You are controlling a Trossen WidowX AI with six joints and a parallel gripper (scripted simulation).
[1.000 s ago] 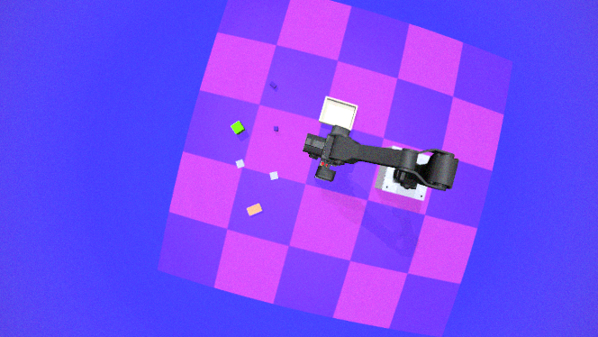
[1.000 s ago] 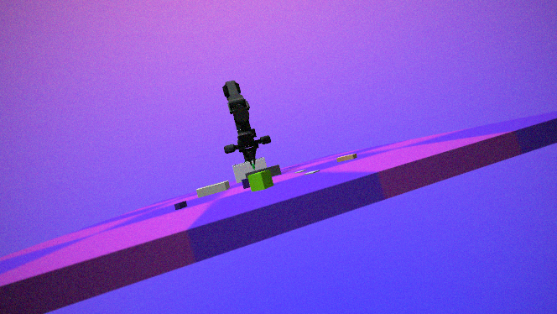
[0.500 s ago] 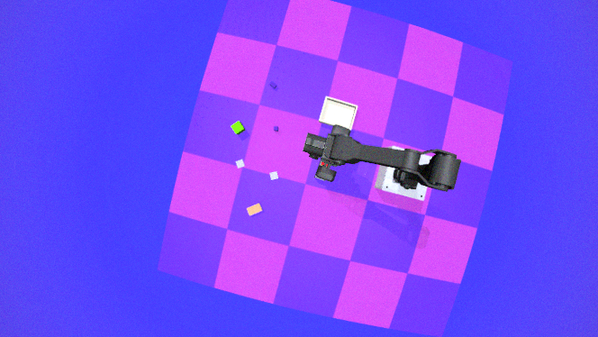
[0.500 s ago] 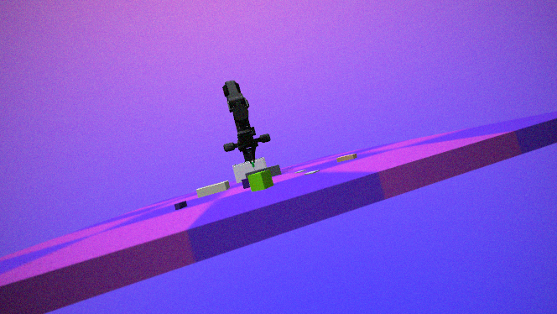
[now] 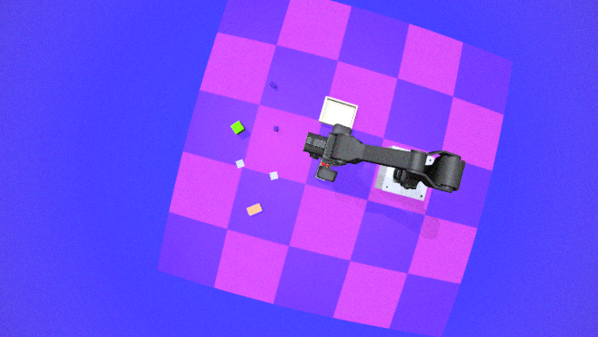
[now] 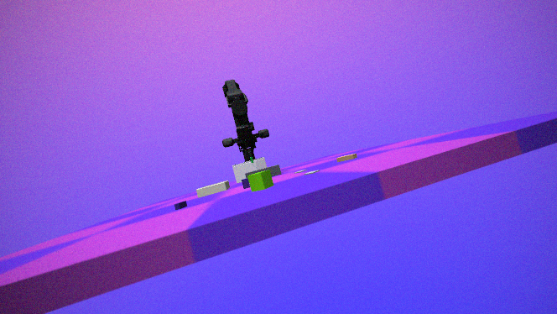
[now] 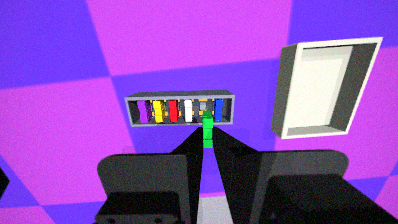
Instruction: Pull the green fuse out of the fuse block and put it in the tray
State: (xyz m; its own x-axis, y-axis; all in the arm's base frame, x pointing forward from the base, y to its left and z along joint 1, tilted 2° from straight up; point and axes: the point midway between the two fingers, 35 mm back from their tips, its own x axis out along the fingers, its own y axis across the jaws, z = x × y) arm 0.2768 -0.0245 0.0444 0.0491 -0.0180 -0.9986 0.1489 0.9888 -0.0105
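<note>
My gripper is shut on the green fuse and holds it upright above the fuse block. In the wrist view the grey block shows a row of purple, yellow, red, white and blue fuses, with one empty slot under the green fuse. The white tray lies to the right of the block in the wrist view, open and empty. In the top view the arm hides the gripper and most of the block.
A green cube, an orange block, two pale tiles and two small dark cubes lie on the checkered table. The arm's white base plate is on the right.
</note>
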